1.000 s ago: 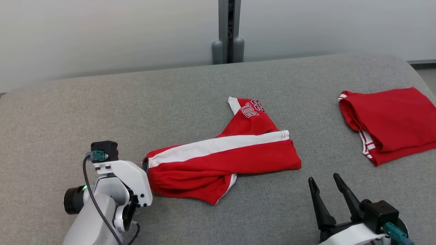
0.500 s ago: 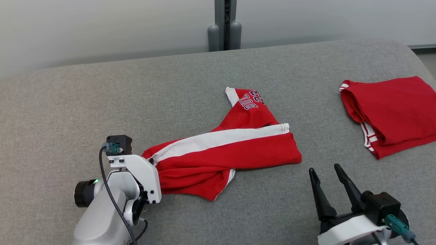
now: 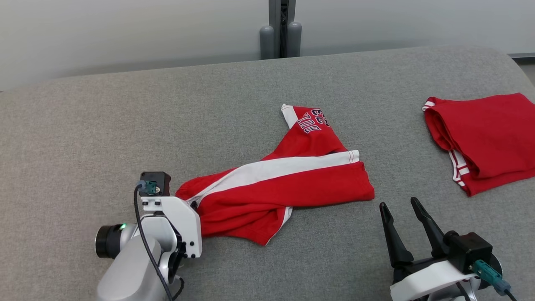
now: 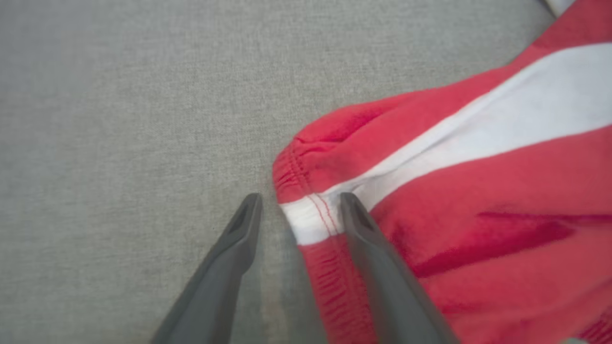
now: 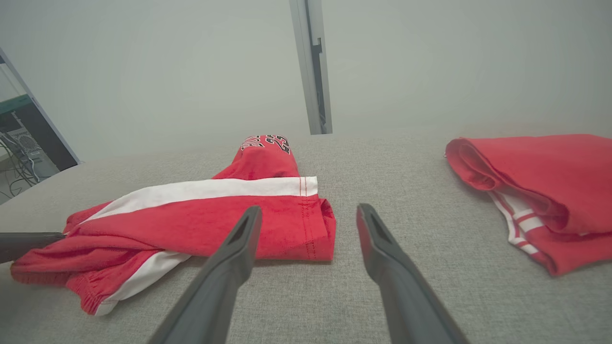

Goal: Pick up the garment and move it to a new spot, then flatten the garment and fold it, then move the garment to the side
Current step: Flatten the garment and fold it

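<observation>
Red-and-white shorts (image 3: 284, 184) lying crumpled mid-tabletop (image 3: 125, 125), waistband edge between the parted fingers of the left claw (image 4: 300, 197), which grips nothing, at their 8 o'clock; right claw (image 3: 398, 202), wide open and empty, at 4 o'clock.

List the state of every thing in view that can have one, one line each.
red shorts, unfolded, crumpled and twisted, lying on the grey surface.
folded red garment, folded, lying at the robot's right, apart from the shorts.
left hand, open, fingers astride the shorts' waistband edge, not clamped.
right hand, open, empty, clear of both garments.
</observation>
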Controlling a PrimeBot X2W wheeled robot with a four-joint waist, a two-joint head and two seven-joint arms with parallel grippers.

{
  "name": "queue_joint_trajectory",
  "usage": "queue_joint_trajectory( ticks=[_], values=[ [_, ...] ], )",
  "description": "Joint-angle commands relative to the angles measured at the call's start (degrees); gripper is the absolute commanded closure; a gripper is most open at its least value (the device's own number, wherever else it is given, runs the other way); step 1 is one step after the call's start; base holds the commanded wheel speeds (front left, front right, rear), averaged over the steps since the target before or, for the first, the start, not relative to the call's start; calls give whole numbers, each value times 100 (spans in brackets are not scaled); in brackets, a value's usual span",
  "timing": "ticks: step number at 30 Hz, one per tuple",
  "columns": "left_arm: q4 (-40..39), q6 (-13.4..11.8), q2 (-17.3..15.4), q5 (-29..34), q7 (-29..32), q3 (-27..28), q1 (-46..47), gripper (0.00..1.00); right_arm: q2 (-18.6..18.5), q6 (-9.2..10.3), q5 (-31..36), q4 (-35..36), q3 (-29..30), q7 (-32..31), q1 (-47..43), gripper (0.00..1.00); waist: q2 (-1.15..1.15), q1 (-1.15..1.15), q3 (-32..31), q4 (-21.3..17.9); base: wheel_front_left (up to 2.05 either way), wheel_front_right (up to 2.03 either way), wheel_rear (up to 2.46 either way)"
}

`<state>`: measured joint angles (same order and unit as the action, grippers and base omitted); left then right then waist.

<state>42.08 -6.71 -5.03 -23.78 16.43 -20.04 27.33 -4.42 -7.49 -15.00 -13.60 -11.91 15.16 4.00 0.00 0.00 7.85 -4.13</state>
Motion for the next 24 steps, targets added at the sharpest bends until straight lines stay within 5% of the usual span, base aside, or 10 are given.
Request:
queue_joint_trajectory(
  ticks=[1,6,12,24],
  values=[
    [-13,-10,-22,-14,22,-15,-72,25,-41,-2,-17,-8,3,9,10,0,0,0,-9,7,0,0,0],
    [-11,39,8,-80,182,-101,-214,100,-41,-2,-39,-36,-34,9,-15,0,0,0,-70,8,0,0,0],
    [-130,39,-5,-106,178,-159,-336,100,-79,-2,-57,-28,-37,9,-43,0,0,0,-153,-11,0,0,0],
    [-1210,-70,-176,125,-1397,-81,-681,100,-30,-2,-336,-159,-110,9,317,0,0,0,-222,104,0,0,0]
  ],
)
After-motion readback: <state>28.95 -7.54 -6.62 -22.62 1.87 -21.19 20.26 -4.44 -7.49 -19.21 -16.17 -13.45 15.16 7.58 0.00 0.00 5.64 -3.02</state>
